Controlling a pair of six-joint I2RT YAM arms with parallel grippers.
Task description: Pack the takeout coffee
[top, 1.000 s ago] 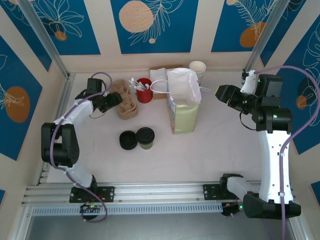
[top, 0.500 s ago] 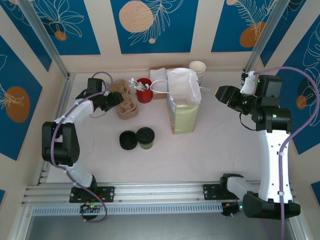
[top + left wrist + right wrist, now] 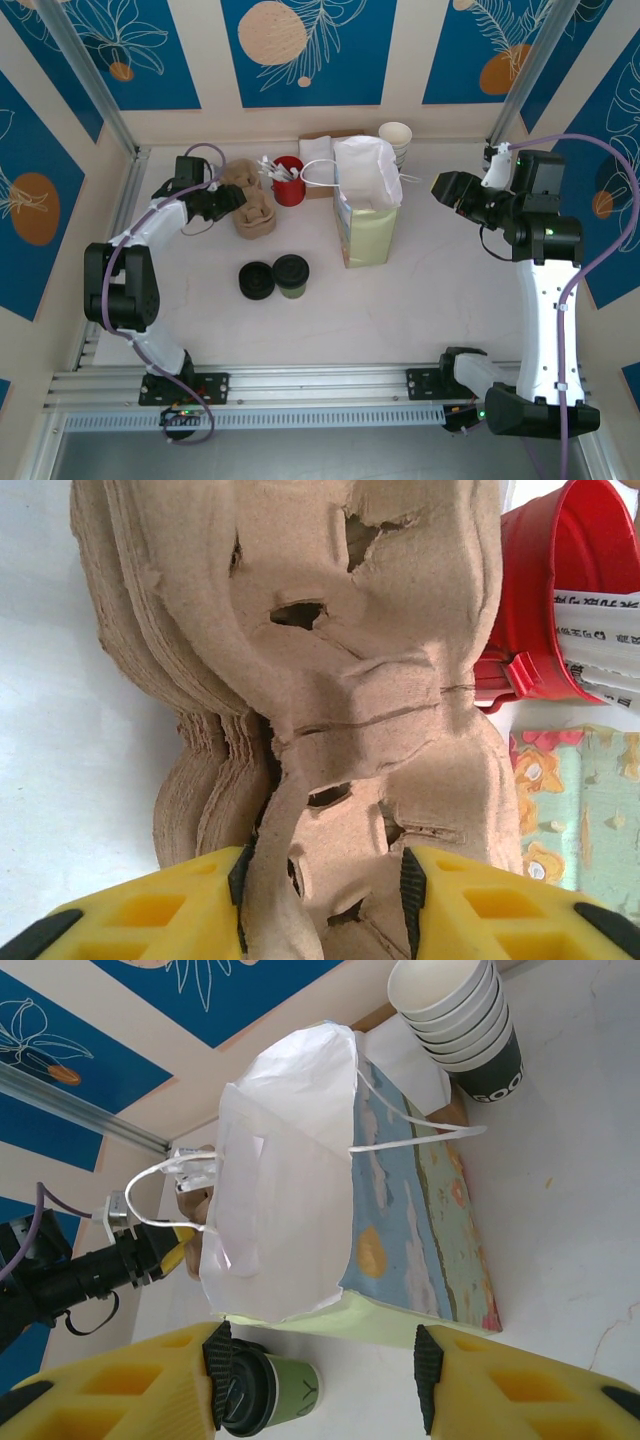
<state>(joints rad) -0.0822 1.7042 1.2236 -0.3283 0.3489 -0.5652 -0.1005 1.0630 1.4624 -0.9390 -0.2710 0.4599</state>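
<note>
Takeout coffee [image 3: 291,276] beside lid stack [image 3: 256,281]; bare tabletop [image 3: 420,300] around both.

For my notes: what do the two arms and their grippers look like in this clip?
The left arm and right arm have white shells, black joints and looping purple cables. The left gripper and right gripper have blocky yellow fingers with black inner pads.
</note>
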